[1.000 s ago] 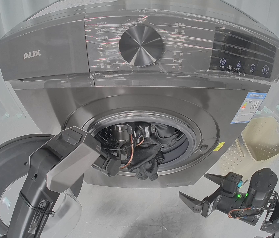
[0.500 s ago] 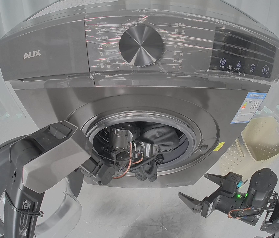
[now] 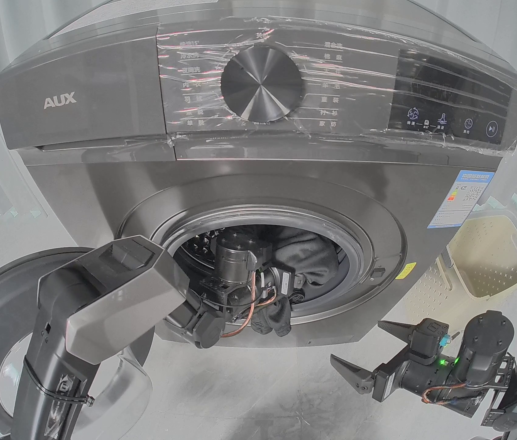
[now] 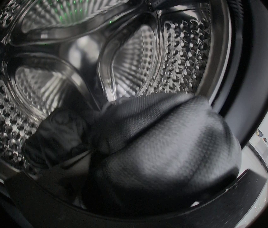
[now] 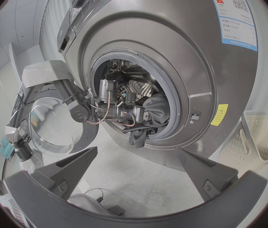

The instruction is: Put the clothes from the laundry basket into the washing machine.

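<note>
The left arm was bent at the elbow in front of the washing machine (image 3: 258, 172), and its forearm was stretched roughly level into the round door opening. The left hand (image 3: 284, 281) was pressed against a dark garment (image 3: 307, 258) just inside that opening. Whether the hand was apart or clamped on the cloth could not be told, as it was hidden by the folds. The garment was bunched at the mouth of the drum (image 4: 130, 60), and one end was draped out over the lower rim of the opening. The right hand (image 3: 361, 344) was held low in front of the machine, below and right of the opening, with its fingers spread wide apart. The door (image 3: 1, 313) was swung open at the machine's left. The laundry basket (image 3: 494, 258) was set just beside the machine's right side.
</note>
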You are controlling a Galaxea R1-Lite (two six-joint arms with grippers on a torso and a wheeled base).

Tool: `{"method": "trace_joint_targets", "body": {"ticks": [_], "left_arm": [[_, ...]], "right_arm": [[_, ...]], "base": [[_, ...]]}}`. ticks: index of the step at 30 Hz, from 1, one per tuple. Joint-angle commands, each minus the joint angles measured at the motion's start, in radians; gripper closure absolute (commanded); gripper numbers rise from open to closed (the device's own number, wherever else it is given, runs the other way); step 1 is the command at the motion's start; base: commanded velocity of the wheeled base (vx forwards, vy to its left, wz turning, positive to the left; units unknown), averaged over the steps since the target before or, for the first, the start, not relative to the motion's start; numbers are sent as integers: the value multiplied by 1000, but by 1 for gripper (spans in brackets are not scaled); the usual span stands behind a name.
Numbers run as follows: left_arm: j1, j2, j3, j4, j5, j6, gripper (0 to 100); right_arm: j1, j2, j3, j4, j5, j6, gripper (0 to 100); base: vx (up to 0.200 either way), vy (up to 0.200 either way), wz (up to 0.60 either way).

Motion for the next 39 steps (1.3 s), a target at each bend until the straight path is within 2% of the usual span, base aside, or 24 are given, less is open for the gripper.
{"method": "trace_joint_targets", "body": {"ticks": [1,4,8,13,18,19,23,27,30,32,33,36,39], "left_arm": [[6,100,-171,-19,46,-8,100],[19,137,-311,-17,117,-13,100],[59,154,-418,-6,160,-31,100],[103,146,-420,-5,177,-31,100],[111,142,-395,-8,177,-30,100],[109,140,-391,-10,177,-30,0],[95,123,-351,-6,175,-31,0],[77,42,-208,4,157,-30,0],[60,-39,-49,32,103,-25,0],[57,-55,-17,33,91,-21,0],[45,-90,57,33,65,-13,0],[31,-108,125,33,31,-5,0],[22,-96,145,26,26,-2,0]], "right_arm": [[2,11,0,-3,0,0,0],[2,14,0,-1,0,0,0],[2,21,0,-1,0,2,0],[2,30,0,-1,0,2,0],[4,37,-1,-4,0,2,0],[2,37,0,-4,0,2,0],[2,36,0,-4,0,3,0],[2,36,0,-4,0,3,0],[2,36,0,-4,0,3,0],[2,36,0,-4,0,3,0],[4,34,0,-6,0,2,0],[4,34,0,-6,0,2,0],[4,33,0,-6,0,2,0]], "base": [[0,0,0],[0,0,0],[0,0,0],[0,0,0],[0,0,0],[0,0,0],[0,0,0],[0,0,0],[0,0,0],[0,0,0],[0,0,0],[0,0,0],[0,0,0]]}}
